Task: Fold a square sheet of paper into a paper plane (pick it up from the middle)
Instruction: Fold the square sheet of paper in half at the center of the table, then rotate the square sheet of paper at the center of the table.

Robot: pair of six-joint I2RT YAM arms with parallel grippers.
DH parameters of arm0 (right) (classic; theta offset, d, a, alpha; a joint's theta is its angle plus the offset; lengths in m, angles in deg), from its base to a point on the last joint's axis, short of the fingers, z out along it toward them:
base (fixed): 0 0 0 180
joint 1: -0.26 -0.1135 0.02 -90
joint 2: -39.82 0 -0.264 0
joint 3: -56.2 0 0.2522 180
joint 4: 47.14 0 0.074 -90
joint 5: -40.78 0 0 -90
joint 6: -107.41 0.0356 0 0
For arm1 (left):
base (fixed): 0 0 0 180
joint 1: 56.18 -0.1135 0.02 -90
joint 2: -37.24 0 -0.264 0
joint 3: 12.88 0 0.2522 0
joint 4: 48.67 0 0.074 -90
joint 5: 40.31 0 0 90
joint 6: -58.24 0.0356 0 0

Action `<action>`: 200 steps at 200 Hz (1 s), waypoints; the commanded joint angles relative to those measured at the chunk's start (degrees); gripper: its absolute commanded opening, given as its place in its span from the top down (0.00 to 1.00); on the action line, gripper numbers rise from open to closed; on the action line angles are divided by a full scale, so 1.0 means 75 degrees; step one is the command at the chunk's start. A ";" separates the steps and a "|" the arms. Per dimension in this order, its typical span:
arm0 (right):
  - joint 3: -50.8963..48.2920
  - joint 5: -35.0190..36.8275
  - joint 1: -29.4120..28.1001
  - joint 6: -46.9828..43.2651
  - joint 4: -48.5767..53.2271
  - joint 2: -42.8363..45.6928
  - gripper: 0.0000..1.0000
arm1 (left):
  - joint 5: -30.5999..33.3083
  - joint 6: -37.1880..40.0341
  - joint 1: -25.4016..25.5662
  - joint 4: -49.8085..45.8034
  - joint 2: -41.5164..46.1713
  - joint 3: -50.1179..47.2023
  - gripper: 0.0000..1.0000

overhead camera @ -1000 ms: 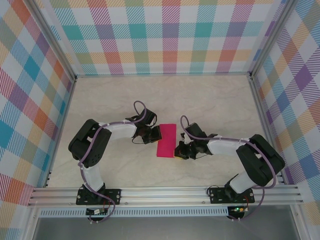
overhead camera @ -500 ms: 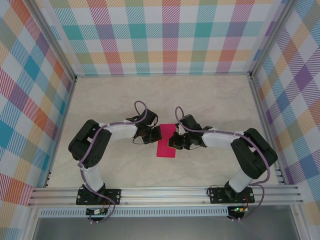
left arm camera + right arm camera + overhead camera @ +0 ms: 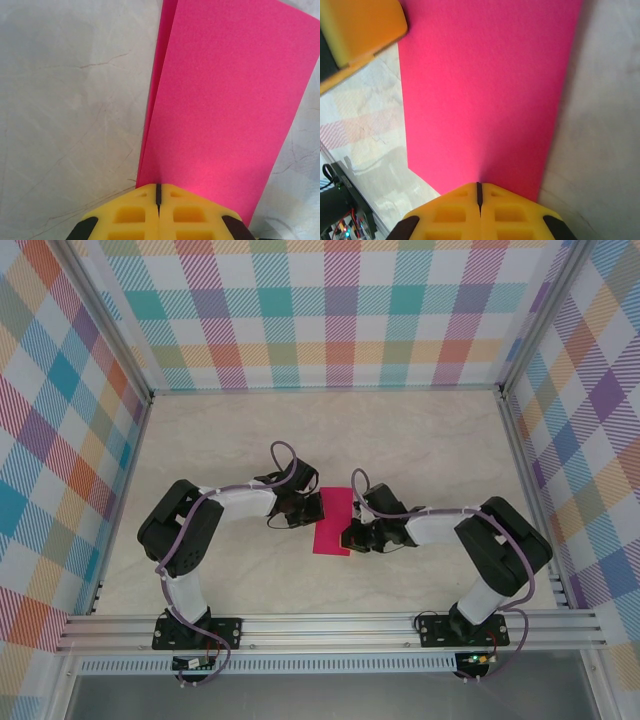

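Left wrist, left tool (image 3: 157,187) closed, touching sheet (image 3: 225,100)

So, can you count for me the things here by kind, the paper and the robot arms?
Pink paper, folded: 1
Robot arms: 2, the left arm and the right arm
Total: 3
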 commanded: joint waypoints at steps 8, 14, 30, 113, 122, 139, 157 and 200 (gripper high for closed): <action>-0.0649 -0.0372 -0.0065 -0.0424 0.1013 0.0291 0.97 | 0.0997 0.0099 -0.0011 -0.1376 -0.0457 -0.0361 1.00; -0.0693 -0.0449 -0.0075 -0.0474 0.1053 0.0359 0.97 | 0.0982 0.0103 -0.0012 -0.1357 -0.0471 -0.0367 1.00; -0.0736 -0.0387 -0.0083 -0.0516 0.1155 0.0523 0.97 | 0.0957 0.0142 -0.0018 -0.1295 -0.0511 -0.0356 1.00; 0.1284 0.1873 0.0020 -0.0984 0.2214 0.1207 0.94 | 0.0467 0.0640 0.0047 -0.1261 -0.0137 -0.0028 0.97; 0.1652 0.2060 0.0107 -0.1033 0.2318 0.0781 0.95 | 0.0380 0.0664 0.0048 -0.1258 -0.0085 0.0058 0.96; 0.2245 0.2147 0.0210 -0.0989 0.2191 0.0059 0.96 | 0.0259 0.0655 0.0047 -0.1264 0.0102 0.0189 0.95; 0.3012 0.2268 0.0223 -0.1003 0.2339 -0.0738 0.97 | 0.0197 0.0555 0.0048 -0.1220 0.0439 0.0175 0.94; 0.4155 0.2281 0.0317 -0.0987 0.2699 -0.2180 0.97 | 0.0176 0.0145 0.0054 -0.1049 0.1061 -0.0386 0.92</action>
